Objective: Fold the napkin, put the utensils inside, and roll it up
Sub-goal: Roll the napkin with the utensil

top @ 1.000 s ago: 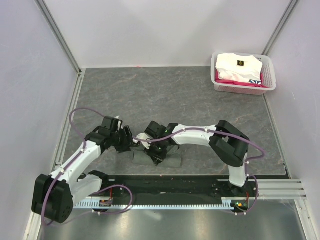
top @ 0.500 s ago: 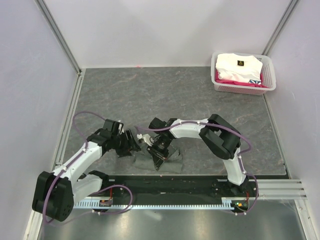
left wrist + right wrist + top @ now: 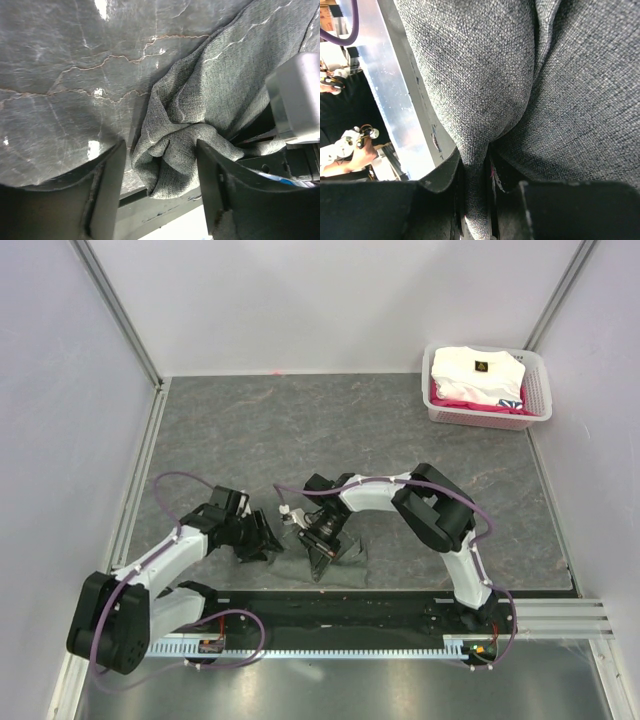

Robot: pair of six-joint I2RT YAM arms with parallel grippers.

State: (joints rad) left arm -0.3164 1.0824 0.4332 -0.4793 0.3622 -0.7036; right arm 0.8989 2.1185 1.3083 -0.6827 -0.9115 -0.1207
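Left gripper (image 3: pixel 268 540): jaws spread wide and low over the table (image 3: pixel 350 430), with neither finger closed on anything.
Between the left jaws: the left wrist view shows a crumpled, rolled-over end of the napkin (image 3: pixel 225 75) in the gap between the two dark fingers (image 3: pixel 107 190). The cloth comes close to both inner faces, but whether it touches them cannot be told.
Beyond the left jaws: bare marbled grey tabletop on one side. On the other side, the rest of the cloth spreads away from the fingertips.
Right gripper (image 3: pixel 318 558): jaws drawn close together, pinching a raised ridge of the napkin.
Between the right jaws: the right wrist view shows a narrow fold of grey woven cloth (image 3: pixel 570 75) running down into the slot between the fingers (image 3: pixel 440 177) and squeezed there.
Around the right jaws: cloth lies on the right side of the pinched ridge and fills most of that view. A metal rail (image 3: pixel 385 75) lies off to one side of the jaws.
Napkin (image 3: pixel 345 562): bunched into a low heap, not flat. It sits under the right jaws, and one end reaches into the left jaws.
The two grippers: close together, both at the same heap of cloth.
Away from both jaws: a basket (image 3: pixel 480 418) stands well apart at the far corner of the table and holds a white garment (image 3: pixel 470 370).
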